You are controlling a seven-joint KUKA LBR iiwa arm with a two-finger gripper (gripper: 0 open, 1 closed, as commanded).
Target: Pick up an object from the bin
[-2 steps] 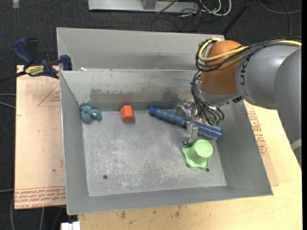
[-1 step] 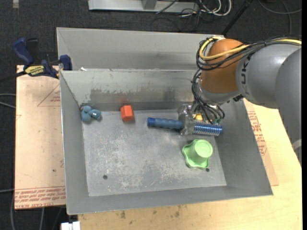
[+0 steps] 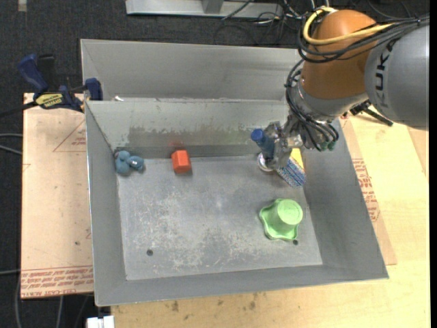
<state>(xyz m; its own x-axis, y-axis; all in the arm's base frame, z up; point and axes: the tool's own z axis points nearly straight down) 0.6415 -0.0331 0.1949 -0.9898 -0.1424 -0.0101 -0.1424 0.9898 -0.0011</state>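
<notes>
Here, the pincer (image 3: 278,154) stood low at the 2 o'clock of the bin (image 3: 205,244), near the far wall; whether it was wide, narrow or holding anything could not be told. Crowding it were a small blue piece (image 3: 257,137) at its 10 o'clock and a blue, white and yellow striped packet (image 3: 293,171) at its 4 o'clock. A green cup (image 3: 281,219) lay apart at 6 o'clock. Well off at 9 o'clock lay an orange-red block (image 3: 180,161) and a grey-blue figure (image 3: 128,162).
</notes>
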